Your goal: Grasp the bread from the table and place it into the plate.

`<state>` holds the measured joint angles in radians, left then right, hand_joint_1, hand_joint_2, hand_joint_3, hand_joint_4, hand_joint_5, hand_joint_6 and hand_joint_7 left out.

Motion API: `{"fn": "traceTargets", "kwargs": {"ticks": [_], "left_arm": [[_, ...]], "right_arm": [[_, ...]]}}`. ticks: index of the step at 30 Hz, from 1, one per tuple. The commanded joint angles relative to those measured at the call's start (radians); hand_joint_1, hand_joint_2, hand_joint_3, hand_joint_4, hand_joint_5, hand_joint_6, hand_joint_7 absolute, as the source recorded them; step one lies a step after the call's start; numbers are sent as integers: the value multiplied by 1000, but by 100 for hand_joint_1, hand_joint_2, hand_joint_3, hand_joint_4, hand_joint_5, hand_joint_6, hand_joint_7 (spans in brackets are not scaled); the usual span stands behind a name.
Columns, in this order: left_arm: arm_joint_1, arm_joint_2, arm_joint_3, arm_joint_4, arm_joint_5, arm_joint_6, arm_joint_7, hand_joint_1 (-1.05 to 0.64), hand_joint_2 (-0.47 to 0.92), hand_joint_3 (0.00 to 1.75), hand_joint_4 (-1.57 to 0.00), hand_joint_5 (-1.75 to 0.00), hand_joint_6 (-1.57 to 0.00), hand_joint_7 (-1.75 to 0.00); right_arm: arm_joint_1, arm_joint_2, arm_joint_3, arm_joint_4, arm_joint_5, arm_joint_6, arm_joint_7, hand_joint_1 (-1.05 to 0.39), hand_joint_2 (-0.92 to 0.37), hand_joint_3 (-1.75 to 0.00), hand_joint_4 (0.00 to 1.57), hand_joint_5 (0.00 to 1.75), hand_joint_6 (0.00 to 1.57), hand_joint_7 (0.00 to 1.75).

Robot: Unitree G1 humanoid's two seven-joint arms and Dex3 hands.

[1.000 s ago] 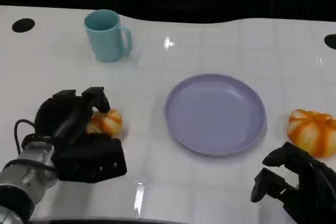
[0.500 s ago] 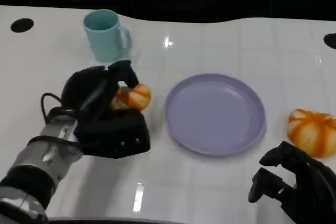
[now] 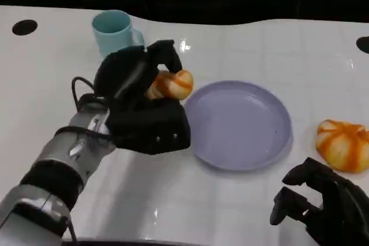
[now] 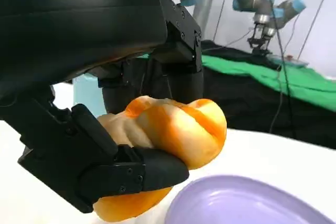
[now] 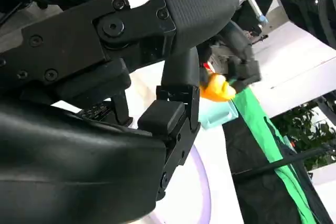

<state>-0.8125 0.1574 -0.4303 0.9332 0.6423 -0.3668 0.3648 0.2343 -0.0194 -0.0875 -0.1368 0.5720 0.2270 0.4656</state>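
The left hand (image 3: 141, 105) grips the bread (image 3: 170, 84) above the counter (image 3: 230, 200), just beside the purple plate's (image 3: 242, 136) far-left rim. The right hand (image 3: 323, 203) rests low near the second bread (image 3: 343, 144), fingers curled on nothing.

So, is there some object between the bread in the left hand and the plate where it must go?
No, nothing visible blocks it. The left hand holds the bread just beside the plate's left rim, and the plate is bare. The cup stands behind the hand, and the second bread lies beyond the plate's other side.
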Motion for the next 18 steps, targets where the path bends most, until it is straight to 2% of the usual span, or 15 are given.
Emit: {"fn": "traceTargets", "kwargs": {"ticks": [1, 5, 10, 18], "left_arm": [[-46, -25, -9, 20, 1, -26, 1, -16, 49, 123, -86, -175, -65, -175], [-69, -64, -37, 55, 21, -67, 28, -16, 49, 127, -93, -175, -71, -175], [-96, -101, -61, 87, 32, -68, 6, -19, 48, 129, -93, -175, -70, -175], [-127, -149, -88, 139, 37, -66, -11, -21, 59, 109, -89, -175, -66, -175]], "right_arm": [[5, -3, -8, -5, 4, 1, -4, -54, -92, -18, 72, 152, 77, 109], [10, 7, -6, 8, -9, -33, 3, -52, -92, -20, 72, 152, 78, 107], [15, 9, 1, 5, -14, -41, 2, -50, -92, -22, 73, 154, 78, 105], [17, 13, 7, 1, -11, -44, 0, -50, -92, -22, 72, 155, 79, 104]]}}
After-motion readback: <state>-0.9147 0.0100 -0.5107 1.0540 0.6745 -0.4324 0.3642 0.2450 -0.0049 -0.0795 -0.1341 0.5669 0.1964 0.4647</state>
